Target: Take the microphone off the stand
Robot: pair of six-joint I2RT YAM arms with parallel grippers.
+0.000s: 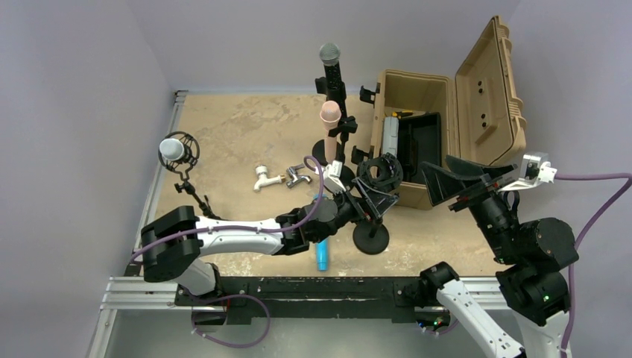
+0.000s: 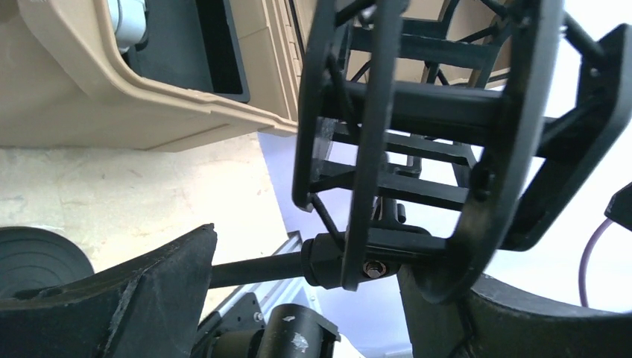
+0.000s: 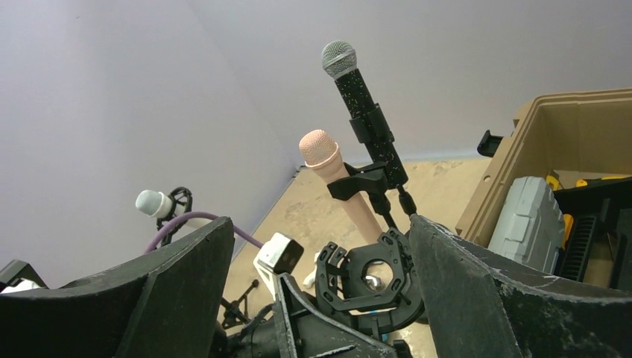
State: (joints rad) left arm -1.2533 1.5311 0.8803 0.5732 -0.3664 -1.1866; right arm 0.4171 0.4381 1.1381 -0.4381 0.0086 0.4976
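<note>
A black stand with a round base (image 1: 370, 239) carries an empty black shock mount (image 1: 380, 173). A blue microphone (image 1: 322, 255) lies on the table beside the base, partly under my left arm. My left gripper (image 1: 365, 203) is open at the stand. In the left wrist view the stand's rod (image 2: 253, 268) crosses the gap of the gripper (image 2: 305, 298), with the mount's cage (image 2: 417, 112) just above. My right gripper (image 1: 456, 186) is open and empty, raised to the right of the stand. In the right wrist view it (image 3: 320, 298) frames the mount (image 3: 373, 276).
An open tan case (image 1: 447, 112) holding tools stands at the back right. A black microphone (image 1: 332, 71) and a pink one (image 1: 330, 113) sit on stands behind. A white microphone (image 1: 173, 149) on a tripod is at the left. Metal fittings (image 1: 282, 177) lie mid-table.
</note>
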